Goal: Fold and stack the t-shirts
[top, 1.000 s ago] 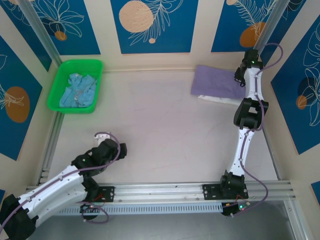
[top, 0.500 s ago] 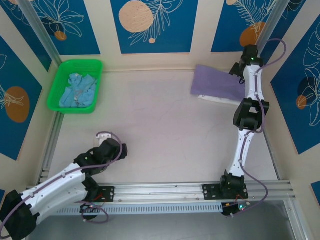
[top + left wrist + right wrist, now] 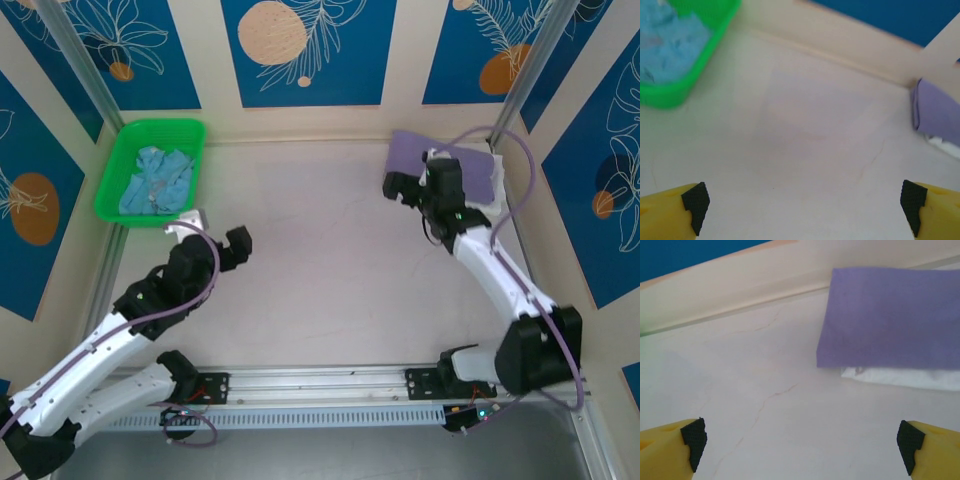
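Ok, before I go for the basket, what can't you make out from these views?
- White t-shirt: in the right wrist view just a strip shows. The lavender t-shirt covers the rest, so its fold can't be judged.
- Lavender t-shirt: cut off by the right edge there. In the top view the right arm hides part.
- Light blue t-shirt in the green basket: blurred and cut by the left wrist view's edge, small from the top.

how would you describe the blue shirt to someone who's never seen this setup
In the far left corner of the table sits a green basket. The light blue t-shirt lies crumpled inside it; the purple t-shirt and white t-shirt are folded flat, stacked at the far right.
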Motion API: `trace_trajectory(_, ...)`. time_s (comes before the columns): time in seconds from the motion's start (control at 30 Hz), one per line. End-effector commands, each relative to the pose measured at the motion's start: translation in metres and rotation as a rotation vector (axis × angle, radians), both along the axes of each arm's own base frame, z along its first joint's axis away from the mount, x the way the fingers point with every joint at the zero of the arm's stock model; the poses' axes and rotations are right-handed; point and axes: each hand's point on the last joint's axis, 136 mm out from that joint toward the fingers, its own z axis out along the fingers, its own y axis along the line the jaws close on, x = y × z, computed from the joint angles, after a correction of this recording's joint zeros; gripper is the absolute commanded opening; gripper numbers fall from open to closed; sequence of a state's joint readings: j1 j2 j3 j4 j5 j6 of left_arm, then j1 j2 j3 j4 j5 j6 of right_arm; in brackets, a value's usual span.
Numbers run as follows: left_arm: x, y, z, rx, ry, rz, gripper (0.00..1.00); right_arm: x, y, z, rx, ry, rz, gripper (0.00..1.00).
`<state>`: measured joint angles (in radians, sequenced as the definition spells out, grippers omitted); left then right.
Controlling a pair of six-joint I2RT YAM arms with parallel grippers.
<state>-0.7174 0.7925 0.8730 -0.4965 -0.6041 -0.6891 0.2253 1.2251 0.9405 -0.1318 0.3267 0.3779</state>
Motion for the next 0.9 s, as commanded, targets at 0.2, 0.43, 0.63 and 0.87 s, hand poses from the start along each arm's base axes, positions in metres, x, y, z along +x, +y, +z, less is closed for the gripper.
trace_trajectory(0.2,0.069,0.076,0.017,0.271,-0.024,0.196,1.0,-0.009,-0.031,-0.05,-0.011,-0.085,0.087,0.99)
trace_trajectory(0.43,0.086,0.168,-0.077,0.275,0.123,0.452,1.0,0.006,-0.06,-0.093,0.093,-0.036,0.055,0.99)
trace_trajectory(0.63,0.096,0.181,-0.133,0.389,0.201,0.406,1.0,0.005,-0.072,-0.124,0.079,0.053,0.001,0.99)
trace_trajectory(0.87,0.105,0.167,-0.157,0.387,0.156,0.308,1.0,-0.003,-0.047,-0.12,0.011,-0.076,0.167,0.99)
